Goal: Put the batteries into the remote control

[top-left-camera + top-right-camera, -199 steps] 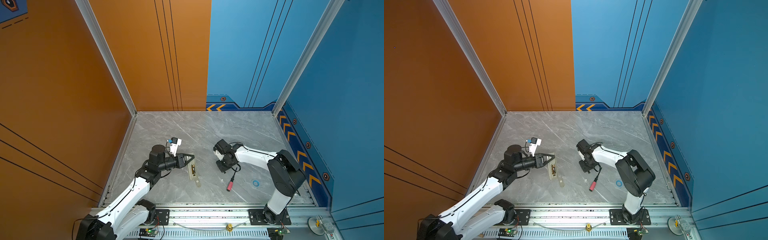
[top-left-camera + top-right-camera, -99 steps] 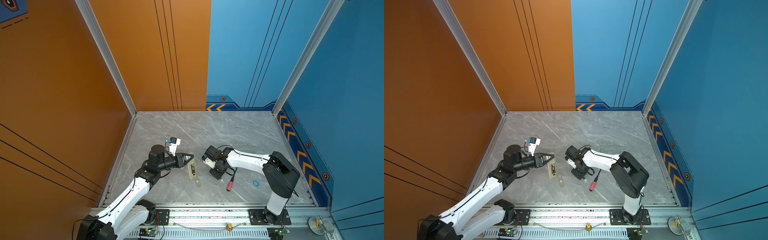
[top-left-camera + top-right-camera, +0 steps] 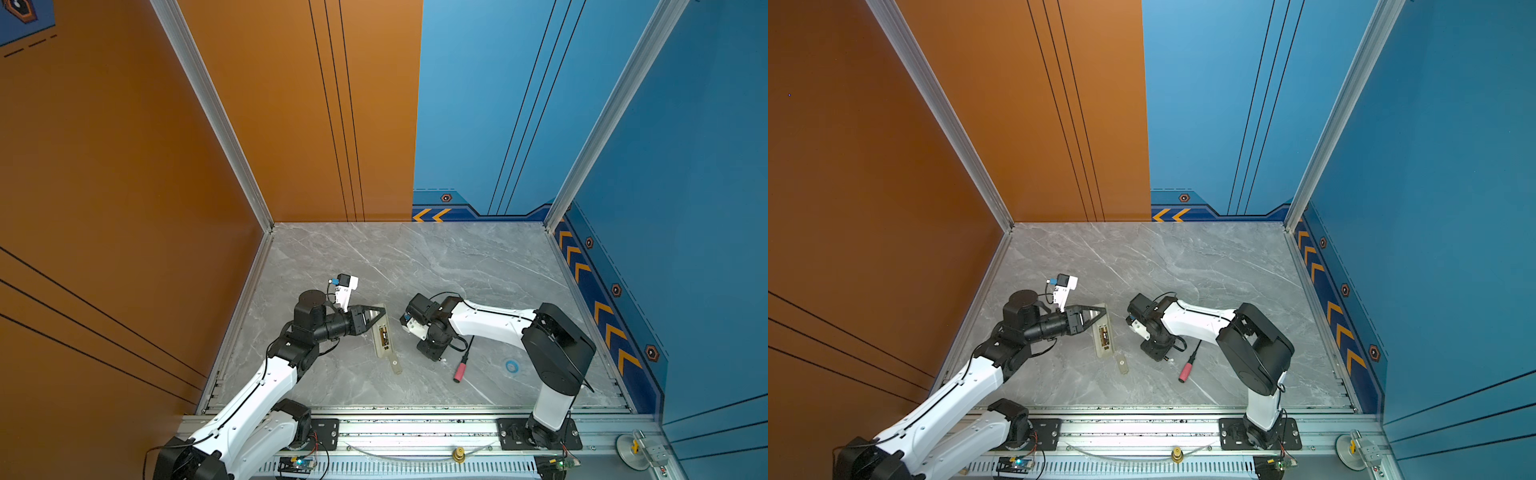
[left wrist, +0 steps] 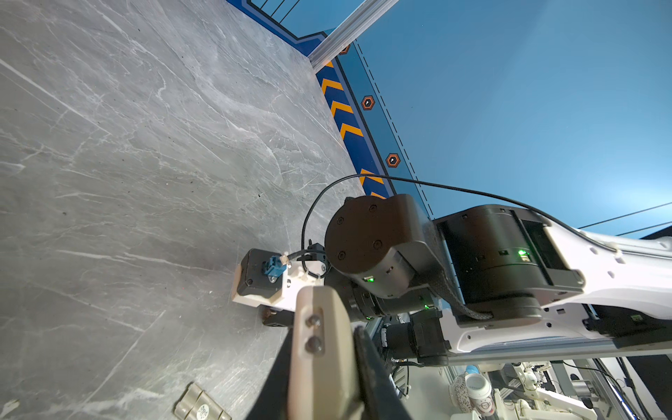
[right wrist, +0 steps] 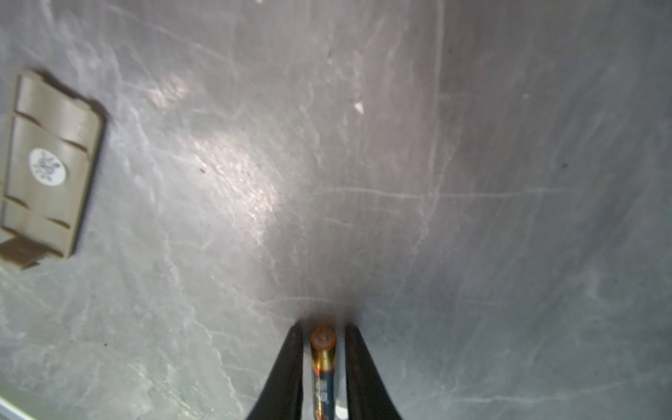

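While the remote control point(image 3: 382, 337) is clamped at its 12 o'clock end by the left gripper point(image 3: 379, 312), whose jaws are closed on its edges, its greyish-beige back is turned up and its other end is held clear of the table point(image 3: 415, 257). The right gripper point(image 5: 323, 331) is pointed down at the table at 3 o'clock of the remote, and its jaws are held only narrowly apart. One battery point(image 5: 323, 363) is seen between the fingers point(image 5: 287, 367), with a thin slit left on each side. A beige battery cover point(image 3: 396, 366) is laid at 5 o'clock of the remote, just beside its near end. A pink-handled screwdriver point(image 3: 460, 368) is laid at 3 o'clock of the right gripper, near it. Bare marble is spread toward 12 o'clock as far as the walls, while the railed front edge is met at 6 o'clock.
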Controlling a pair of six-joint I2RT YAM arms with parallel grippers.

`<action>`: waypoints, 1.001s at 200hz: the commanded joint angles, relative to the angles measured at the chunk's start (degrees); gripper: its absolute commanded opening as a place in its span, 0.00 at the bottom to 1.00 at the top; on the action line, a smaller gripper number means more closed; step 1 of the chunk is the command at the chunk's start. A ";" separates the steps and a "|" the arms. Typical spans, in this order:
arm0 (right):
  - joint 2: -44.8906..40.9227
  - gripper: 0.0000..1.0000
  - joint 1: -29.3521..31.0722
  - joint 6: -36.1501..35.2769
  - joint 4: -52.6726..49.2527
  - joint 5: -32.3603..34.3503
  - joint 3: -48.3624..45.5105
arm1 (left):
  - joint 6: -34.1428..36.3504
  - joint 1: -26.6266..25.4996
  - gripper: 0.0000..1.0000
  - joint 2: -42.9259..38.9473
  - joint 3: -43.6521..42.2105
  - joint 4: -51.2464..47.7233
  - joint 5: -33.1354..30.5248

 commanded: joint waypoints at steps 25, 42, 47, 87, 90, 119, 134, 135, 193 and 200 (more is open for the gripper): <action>-3.05 0.34 0.23 3.75 -2.21 1.39 1.70 | 0.40 0.49 0.00 -0.86 -0.13 0.25 1.06; -6.81 0.41 0.08 7.49 -2.13 0.74 1.92 | 0.84 0.65 0.00 -1.41 0.16 0.11 1.03; -8.04 0.42 0.18 8.77 -2.12 0.54 1.95 | 0.95 0.67 0.00 -1.65 0.20 0.10 0.97; -17.59 0.53 -0.25 25.57 -2.12 1.20 2.02 | 2.79 0.99 0.00 -5.67 0.01 -3.96 -2.82; -18.24 0.54 -0.18 27.26 -2.01 1.36 1.96 | 3.27 0.96 0.00 -6.06 0.16 -5.01 -3.52; -22.58 0.62 0.81 43.80 -0.39 2.58 0.75 | 5.07 1.05 0.00 -9.59 0.19 -9.06 -8.41; -24.03 0.65 1.15 54.38 1.17 3.30 -0.59 | 5.02 1.03 0.00 -11.09 0.05 -9.18 -9.27; -24.17 0.65 1.16 55.02 1.28 3.40 -0.69 | 5.06 1.12 0.00 -11.23 0.04 -9.23 -9.36; -26.17 0.72 3.86 94.45 6.41 8.70 -7.24 | 9.46 -0.01 0.00 -16.97 2.06 -15.66 -15.21; -25.84 0.72 4.35 98.12 6.26 9.57 -7.62 | 10.16 -0.73 0.00 -17.06 2.59 -16.49 -16.09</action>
